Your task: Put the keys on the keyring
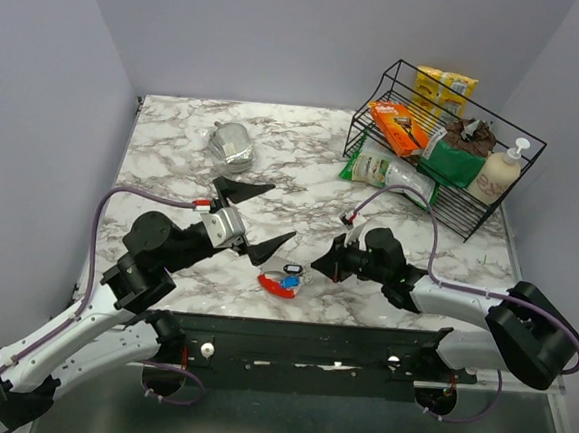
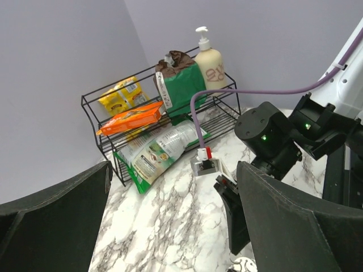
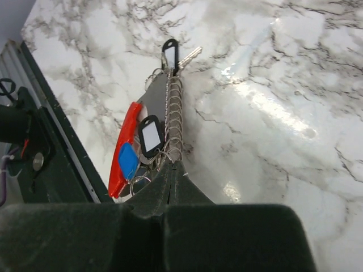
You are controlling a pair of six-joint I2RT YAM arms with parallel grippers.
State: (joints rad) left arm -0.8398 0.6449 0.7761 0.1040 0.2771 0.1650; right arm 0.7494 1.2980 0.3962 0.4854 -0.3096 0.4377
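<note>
The keyring [image 3: 172, 116] lies near the table's front edge as a straight run of silver rings, with a long red handle [image 3: 129, 136] and a small blue tag [image 3: 127, 160] beside it. One black key tag with a white centre [image 3: 150, 135] rests against the rings. A second black key [image 3: 169, 52] tag sits at the far end. My right gripper [image 3: 172, 168] is shut, its tips close to the near end of the rings, holding nothing. From above, the keyring [image 1: 279, 282] sits just left of the right gripper [image 1: 315, 270]. My left gripper [image 1: 258, 217] hovers wide open behind it, holding nothing.
A black wire rack [image 1: 492, 197] stands at the back right, holding snack packs and a soap bottle [image 1: 501, 171]. A green bag [image 1: 383, 172] leans on its front. A crumpled silver pouch [image 1: 233, 144] lies at the back left. The dark mounting rail [image 1: 310, 341] runs along the front edge.
</note>
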